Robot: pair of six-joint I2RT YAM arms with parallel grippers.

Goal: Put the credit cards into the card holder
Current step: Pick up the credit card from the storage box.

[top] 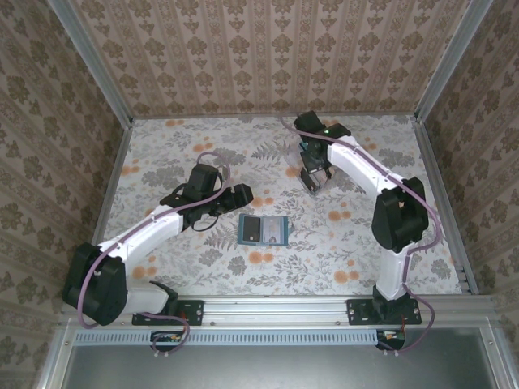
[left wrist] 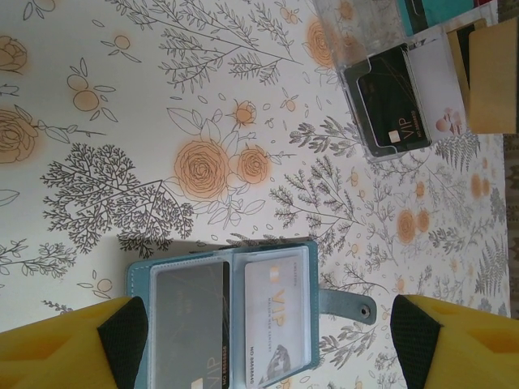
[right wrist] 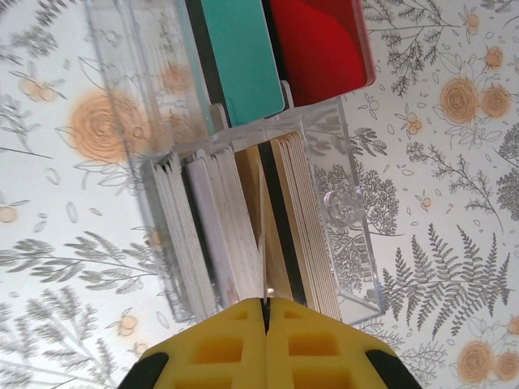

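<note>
Patterned wallpaper closes in a table covered with a cloth of orange roses and grey leaves. From the near left corner the left arm reaches toward the middle, and the left gripper hangs just on the far left side of the card holder. In the wrist view its yellow fingers stand wide apart and hold nothing, with the holder lying below the gap between them. The holder lies open and flat near the centre of the table, a grey card in one clear pocket and a whitish card in the other. Further right and farther back, the right gripper points down into a clear tray where the credit cards stand on edge in a row. Its fingers are pressed together, and a thin card leaning out of the row runs into the seam between them. A teal piece and a red piece sit in the tray's next compartment.
</note>
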